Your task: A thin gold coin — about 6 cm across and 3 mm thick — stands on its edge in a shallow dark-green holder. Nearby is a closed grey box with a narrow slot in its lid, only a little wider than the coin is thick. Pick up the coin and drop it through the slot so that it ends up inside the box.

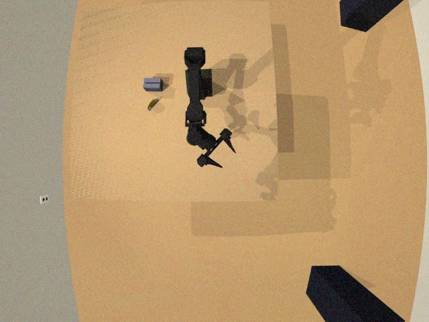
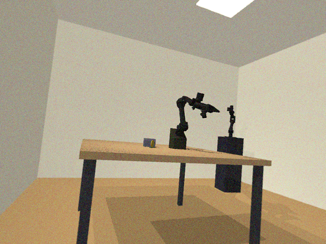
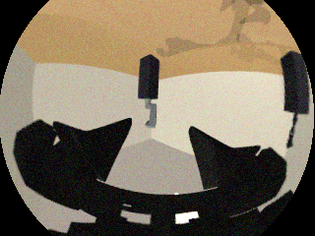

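Spread wide and pinching nothing, my claw hangs well apart from the holder's coin; top view alone shows the box's lid.

The table stands on the floor. On it sit the box, the coin in its holder, and the arm's base. In the top view, the coin is just below the box, near it, and both lie left of the arm. The gripper hangs wide apart, high over the table, well away from the coin.
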### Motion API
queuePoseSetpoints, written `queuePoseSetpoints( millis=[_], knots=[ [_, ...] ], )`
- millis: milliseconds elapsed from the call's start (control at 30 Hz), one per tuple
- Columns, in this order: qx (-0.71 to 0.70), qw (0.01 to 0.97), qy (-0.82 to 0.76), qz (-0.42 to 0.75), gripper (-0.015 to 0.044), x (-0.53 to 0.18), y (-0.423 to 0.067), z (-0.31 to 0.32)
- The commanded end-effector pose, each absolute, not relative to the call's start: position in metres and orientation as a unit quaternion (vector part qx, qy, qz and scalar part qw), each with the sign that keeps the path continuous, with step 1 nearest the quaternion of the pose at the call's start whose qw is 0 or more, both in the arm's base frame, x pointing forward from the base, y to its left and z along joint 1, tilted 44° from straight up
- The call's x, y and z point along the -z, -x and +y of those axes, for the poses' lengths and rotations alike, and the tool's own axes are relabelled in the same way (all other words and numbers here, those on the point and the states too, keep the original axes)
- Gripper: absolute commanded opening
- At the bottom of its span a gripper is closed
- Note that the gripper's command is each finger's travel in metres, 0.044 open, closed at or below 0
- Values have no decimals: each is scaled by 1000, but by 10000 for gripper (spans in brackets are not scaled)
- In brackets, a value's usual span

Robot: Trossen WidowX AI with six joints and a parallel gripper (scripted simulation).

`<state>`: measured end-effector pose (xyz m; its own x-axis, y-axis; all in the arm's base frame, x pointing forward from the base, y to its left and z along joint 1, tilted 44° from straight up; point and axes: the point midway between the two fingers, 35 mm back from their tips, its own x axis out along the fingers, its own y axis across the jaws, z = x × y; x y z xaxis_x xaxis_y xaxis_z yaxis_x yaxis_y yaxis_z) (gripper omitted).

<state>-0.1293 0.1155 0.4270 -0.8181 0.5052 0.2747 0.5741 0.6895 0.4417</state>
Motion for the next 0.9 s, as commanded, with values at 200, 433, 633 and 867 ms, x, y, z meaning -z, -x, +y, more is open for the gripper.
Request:
queuePoseSetpoints(
  millis=[200,433,633,867],
  knots=[
    [329,-49,368,-868,216,-406,109,172],
    [408,-257,421,-768,161,-361,46,245],
    [431,-370,414,-711,161,-333,1,270],
    [445,-491,373,-650,161,-296,-57,284]
  ],
)
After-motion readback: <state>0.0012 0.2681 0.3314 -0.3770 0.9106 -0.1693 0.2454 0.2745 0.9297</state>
